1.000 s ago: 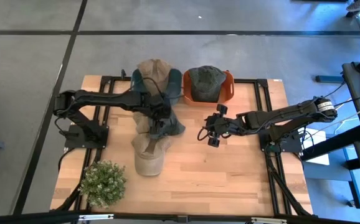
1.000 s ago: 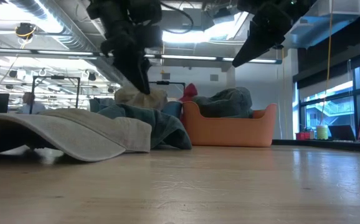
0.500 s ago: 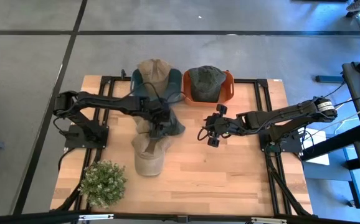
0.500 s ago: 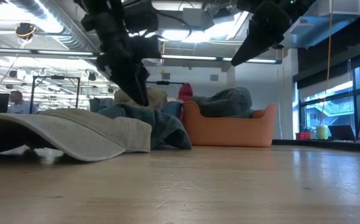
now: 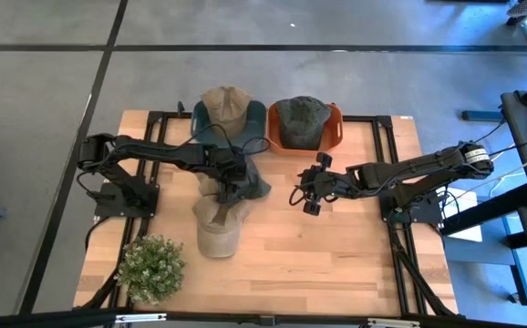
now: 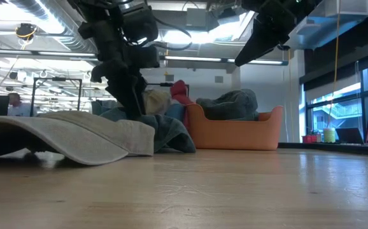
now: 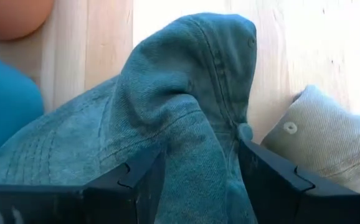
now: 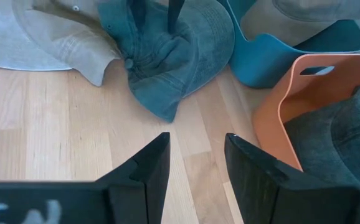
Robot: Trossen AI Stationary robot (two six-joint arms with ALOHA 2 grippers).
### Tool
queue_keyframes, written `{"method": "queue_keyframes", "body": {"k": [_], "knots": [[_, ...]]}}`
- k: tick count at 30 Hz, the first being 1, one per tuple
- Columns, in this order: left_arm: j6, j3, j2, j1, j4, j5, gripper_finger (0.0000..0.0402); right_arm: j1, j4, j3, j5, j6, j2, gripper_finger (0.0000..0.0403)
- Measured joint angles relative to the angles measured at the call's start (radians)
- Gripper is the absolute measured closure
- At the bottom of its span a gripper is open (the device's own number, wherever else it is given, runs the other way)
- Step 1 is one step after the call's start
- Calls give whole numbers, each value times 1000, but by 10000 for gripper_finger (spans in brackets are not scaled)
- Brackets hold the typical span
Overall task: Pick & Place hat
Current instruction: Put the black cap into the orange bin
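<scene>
Tabletop unchanged; left fingers have lowered onto the teal cap.

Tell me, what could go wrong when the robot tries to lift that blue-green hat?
1. The left gripper is open around only a raised fold of the teal hat, so the cloth might slip out as it rises.
2. The beige hat touches the teal one, so it may get dragged along.
3. The teal basket already holds a tan hat and the orange basket a dark hat, so a drop there could pile up or slide off.
</scene>
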State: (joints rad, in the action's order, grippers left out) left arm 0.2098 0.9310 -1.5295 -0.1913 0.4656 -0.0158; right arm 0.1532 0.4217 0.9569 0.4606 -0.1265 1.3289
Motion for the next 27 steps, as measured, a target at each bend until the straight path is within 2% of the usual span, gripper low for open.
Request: {"method": "queue_keyframes", "body": {"k": [3,8,14,21,27], "knots": [[52,0,0,-4,0,25,208,0,0,0,0,0,0,249],[64,0,0,2,3,167,208,0,0,0,0,0,0,249],[83,0,0,3,6,124,212,0,0,0,0,0,0,249],[89,0,0,16,10,173,262,0,0,0,0,0,0,249],[92,0,0,16,15,174,313,0,0,0,0,0,0,249]]}}
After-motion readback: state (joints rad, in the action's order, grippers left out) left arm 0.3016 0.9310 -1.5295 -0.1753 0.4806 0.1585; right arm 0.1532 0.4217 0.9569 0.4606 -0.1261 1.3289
